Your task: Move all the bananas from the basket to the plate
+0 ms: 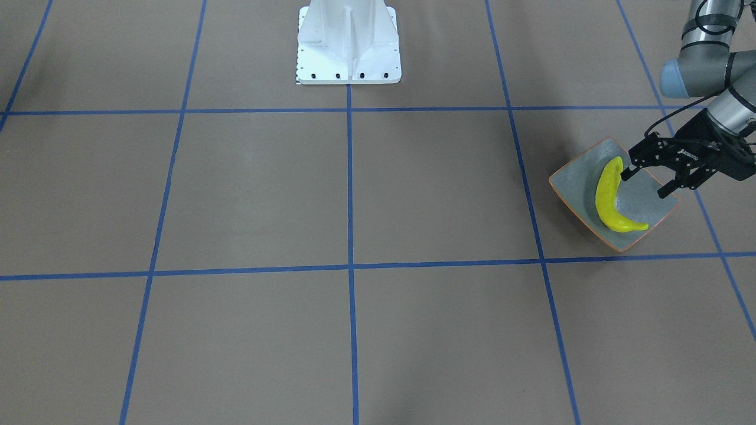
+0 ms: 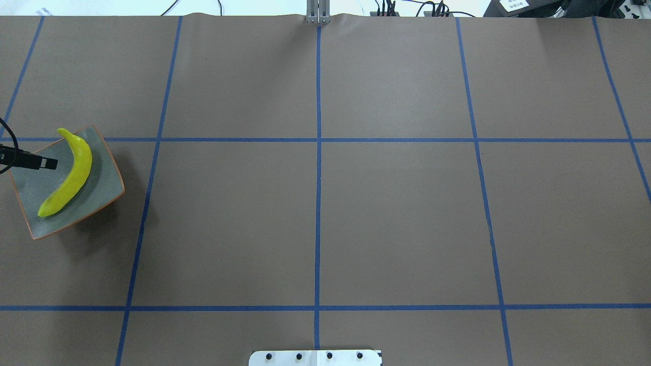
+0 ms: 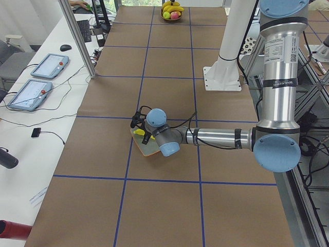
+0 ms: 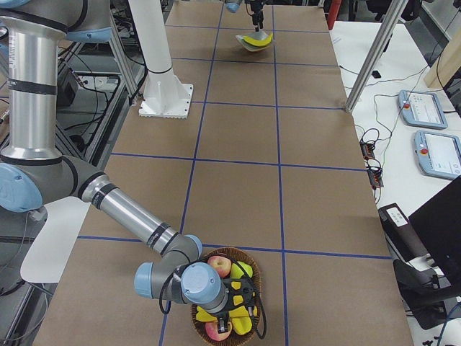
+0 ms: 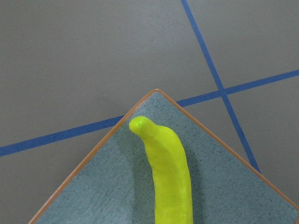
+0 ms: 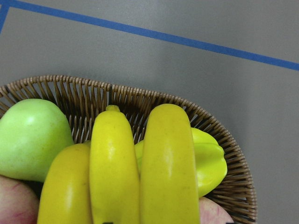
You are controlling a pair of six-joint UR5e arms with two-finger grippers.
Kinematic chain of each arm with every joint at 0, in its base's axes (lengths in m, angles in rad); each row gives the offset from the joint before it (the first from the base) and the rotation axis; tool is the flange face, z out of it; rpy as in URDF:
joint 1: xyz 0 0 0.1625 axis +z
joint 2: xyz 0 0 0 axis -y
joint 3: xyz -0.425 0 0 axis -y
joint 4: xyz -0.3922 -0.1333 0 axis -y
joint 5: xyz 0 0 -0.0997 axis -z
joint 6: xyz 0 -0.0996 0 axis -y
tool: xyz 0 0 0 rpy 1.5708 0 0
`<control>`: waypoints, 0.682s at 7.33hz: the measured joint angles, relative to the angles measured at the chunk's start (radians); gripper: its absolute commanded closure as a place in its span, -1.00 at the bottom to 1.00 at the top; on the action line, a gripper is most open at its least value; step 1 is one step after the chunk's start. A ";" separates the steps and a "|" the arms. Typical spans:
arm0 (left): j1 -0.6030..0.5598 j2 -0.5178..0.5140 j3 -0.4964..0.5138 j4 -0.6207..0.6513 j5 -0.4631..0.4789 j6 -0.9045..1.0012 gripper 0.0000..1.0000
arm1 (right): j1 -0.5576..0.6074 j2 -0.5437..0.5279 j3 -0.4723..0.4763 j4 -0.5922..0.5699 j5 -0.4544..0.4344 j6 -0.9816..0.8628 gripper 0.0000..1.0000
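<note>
One yellow banana [image 1: 609,198] lies lengthwise in the grey-green plate [image 1: 576,177] with an orange rim, at the table's left end. My left gripper [image 1: 647,183] hovers open just above the plate's inner side, beside the banana's stem end, and holds nothing. The left wrist view shows the banana [image 5: 170,177] on the plate [image 5: 224,177] from close by. At the far right end, three bananas [image 6: 112,172] lie side by side in the wicker basket [image 6: 140,98]. My right gripper [image 4: 232,306] is down among the fruit there, and I cannot tell its state.
The basket also holds a green apple [image 6: 30,137], a yellow-green fruit [image 6: 208,161] and red apples [image 4: 220,267]. The robot's white base [image 1: 348,44] stands at the table's middle back. Blue tape lines grid the brown tabletop. Tablets [image 3: 49,66] sit on a side desk.
</note>
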 measured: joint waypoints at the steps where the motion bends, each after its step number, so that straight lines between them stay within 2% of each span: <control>1: 0.000 -0.009 0.000 -0.002 0.000 -0.036 -0.97 | 0.012 -0.001 0.015 -0.002 0.011 -0.011 1.00; 3: 0.001 -0.020 0.001 -0.006 0.002 -0.071 -0.97 | 0.055 -0.006 0.059 -0.011 0.057 -0.020 1.00; 5: 0.003 -0.044 0.000 -0.004 0.002 -0.108 -0.97 | 0.067 -0.005 0.168 -0.120 0.123 -0.015 1.00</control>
